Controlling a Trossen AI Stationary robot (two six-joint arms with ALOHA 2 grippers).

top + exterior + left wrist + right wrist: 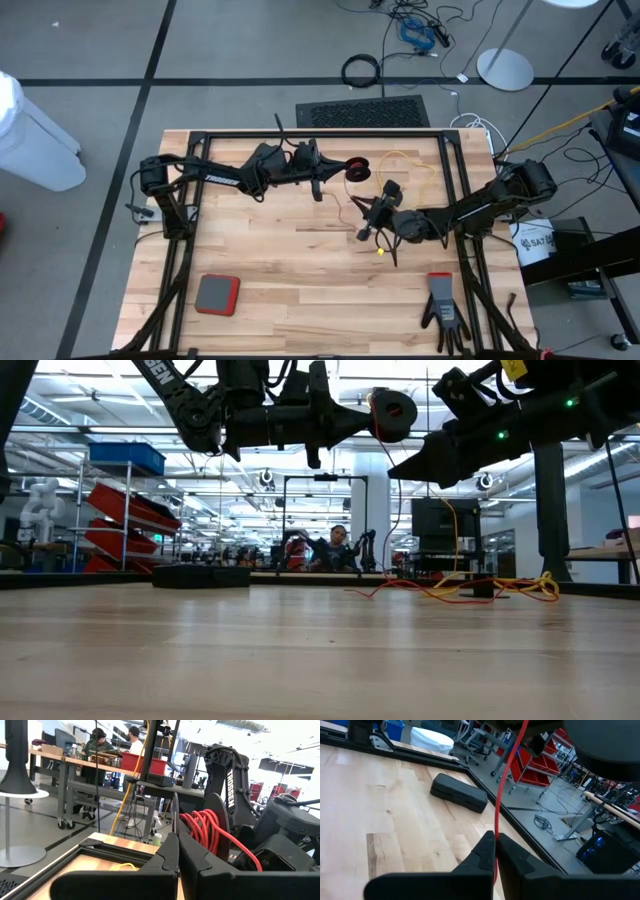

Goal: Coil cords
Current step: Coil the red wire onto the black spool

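1. Pinched between the closed fingers of the right gripper (495, 851), a red cord (506, 780) is held taut above the wooden table (385, 815).
2. Farther up that cord, a black reel (357, 168) wound with red cord is clamped in the shut left gripper (178, 851), raised over the table's middle.
3. Beyond, a yellow cord (420, 172) is seen lying loose near the table's far edge.

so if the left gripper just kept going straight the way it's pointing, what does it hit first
Most likely the black reel wound with red cord, directly past the shut left gripper and close. The right arm sits just behind it; how near is unclear.
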